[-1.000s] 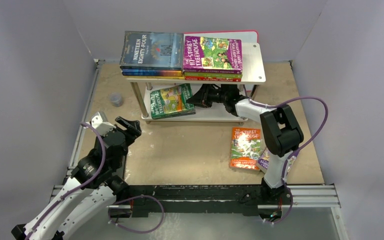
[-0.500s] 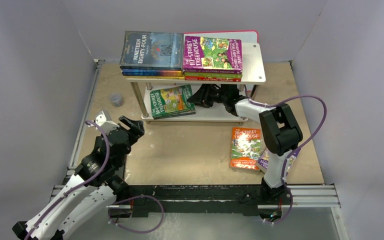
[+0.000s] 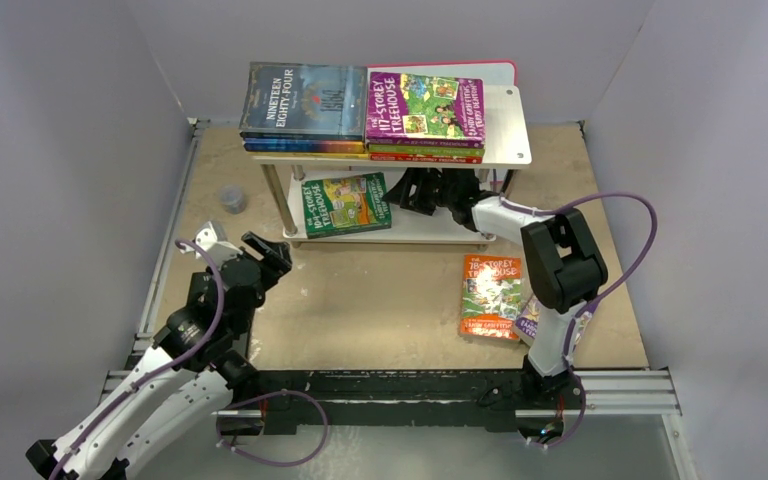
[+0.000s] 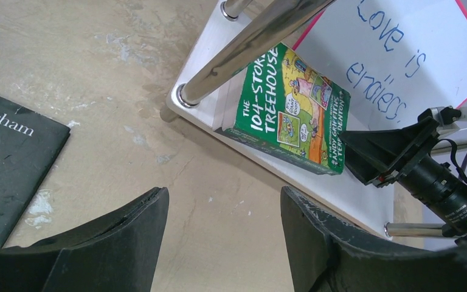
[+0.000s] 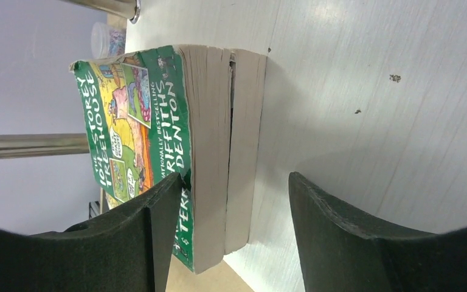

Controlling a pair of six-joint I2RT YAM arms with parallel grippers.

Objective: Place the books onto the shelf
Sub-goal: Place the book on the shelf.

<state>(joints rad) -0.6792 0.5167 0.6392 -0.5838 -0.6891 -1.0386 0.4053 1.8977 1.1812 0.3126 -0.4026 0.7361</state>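
The shelf stands at the back of the table. Its top board carries two stacks of books side by side: a dark blue book tops the left stack and a purple-and-green cartoon book tops the right one.

On the lower board, a green book lies flat at the left end, cover up. The right gripper reaches in under the top board from the right, level with that book. In the right wrist view its jaws stand apart. One finger overlaps the edge of the green cover, and the other finger sits clear of the page block, with bare board between them (so it is not clamped on the book).

An orange book lies flat on the table in front of the shelf, beside the right arm. A purple book peeks out from under that arm, touching the orange one.

The left gripper hovers near the shelf's front left leg. Its jaws are apart with nothing between them. In the left wrist view a black book lies on the table just beside it.

A small grey cup sits left of the shelf, and a pink-edged white board with blue handwriting lies behind the lower shelf.
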